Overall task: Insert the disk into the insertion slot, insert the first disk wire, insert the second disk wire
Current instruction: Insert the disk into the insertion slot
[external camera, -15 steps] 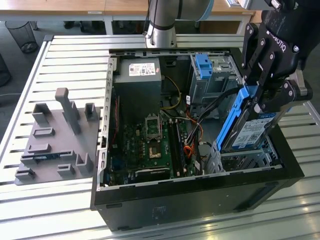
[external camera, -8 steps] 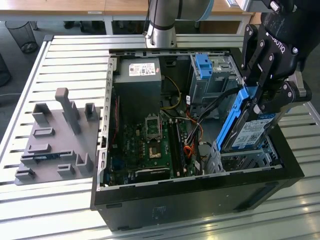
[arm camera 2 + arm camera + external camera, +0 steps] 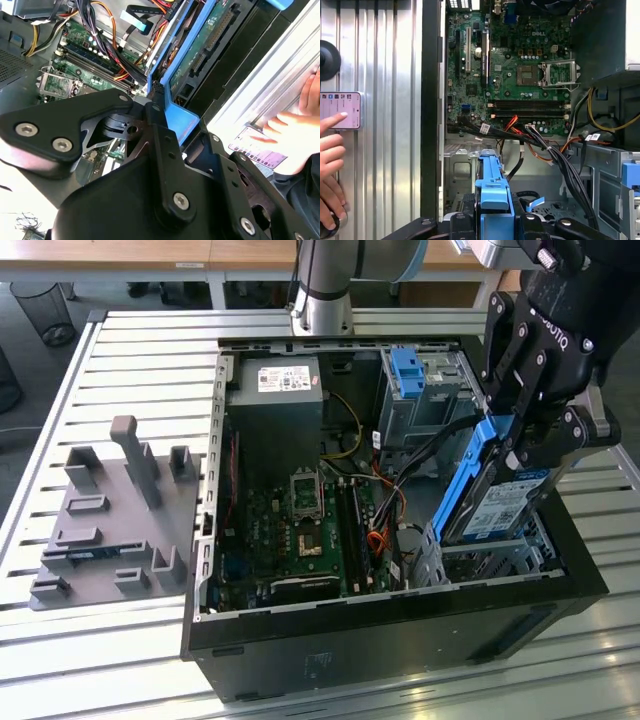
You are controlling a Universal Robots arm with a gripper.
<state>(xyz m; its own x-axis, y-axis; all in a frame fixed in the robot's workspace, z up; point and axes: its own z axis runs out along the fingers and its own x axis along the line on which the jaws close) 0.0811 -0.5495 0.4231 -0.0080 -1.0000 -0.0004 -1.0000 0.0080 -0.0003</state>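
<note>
Gripper (image 3: 515, 445) clamped on the disk (image 3: 498, 504), holding it upright over the insertion slot (image 3: 495, 558). Black cable bundle (image 3: 565, 165) crowding alongside; taller cage (image 3: 415, 390) standing beyond. Person's hand (image 3: 329, 150) touching a phone (image 3: 341, 110) outside the computer case (image 3: 400, 640).

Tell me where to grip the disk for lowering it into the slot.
Best grip the disk by its blue carrier's upper end, coming from above: it stands upright on edge, lower end toward the insertion slot. The gripper has its jaws around it there.
</note>
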